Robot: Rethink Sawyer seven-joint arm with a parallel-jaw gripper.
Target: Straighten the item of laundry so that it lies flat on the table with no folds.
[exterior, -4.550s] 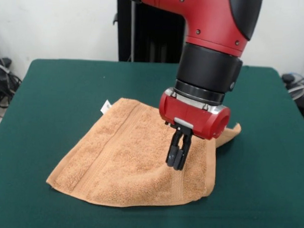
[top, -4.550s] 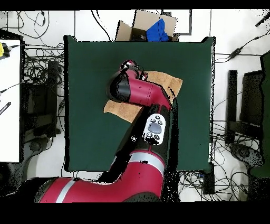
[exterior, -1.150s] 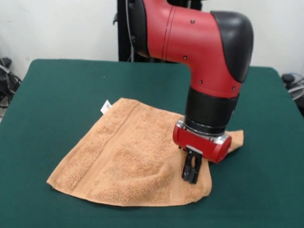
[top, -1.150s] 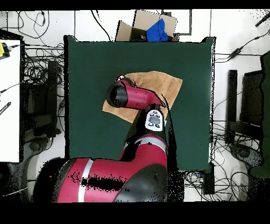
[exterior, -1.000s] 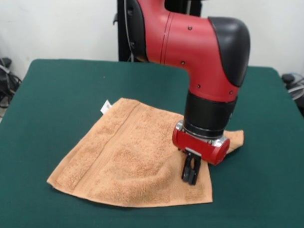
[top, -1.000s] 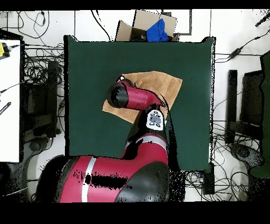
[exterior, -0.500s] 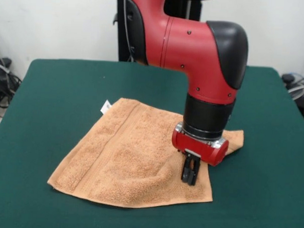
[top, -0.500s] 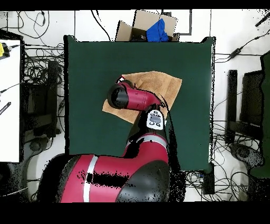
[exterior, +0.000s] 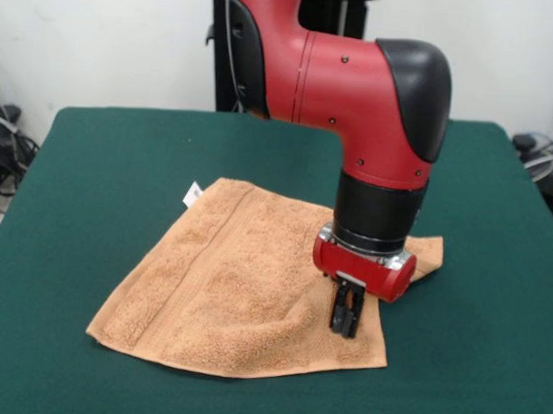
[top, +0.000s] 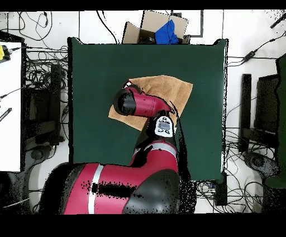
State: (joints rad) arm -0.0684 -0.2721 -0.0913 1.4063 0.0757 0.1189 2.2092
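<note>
One towel (exterior: 237, 287) and one gripper (exterior: 346, 320) are counted on a single dark green bench (exterior: 106, 156). The towel, a light orange-tan terry cloth of roughly square outline, is spread near the middle of the bench, as is seen in the overhead view (top: 167, 86). A woven border band is seen running along its left side in the front view, and one small white tag (exterior: 192, 194) is shown at the far left corner. The cloth is not fully flat: a raised crease is formed just beside the gripper, and a corner (exterior: 427, 253) behind the red wrist is turned up. The black fingers (exterior: 344, 309) are pressed close together, pointing straight down onto the towel near its near right corner; whether cloth is pinched between them cannot be told.
</note>
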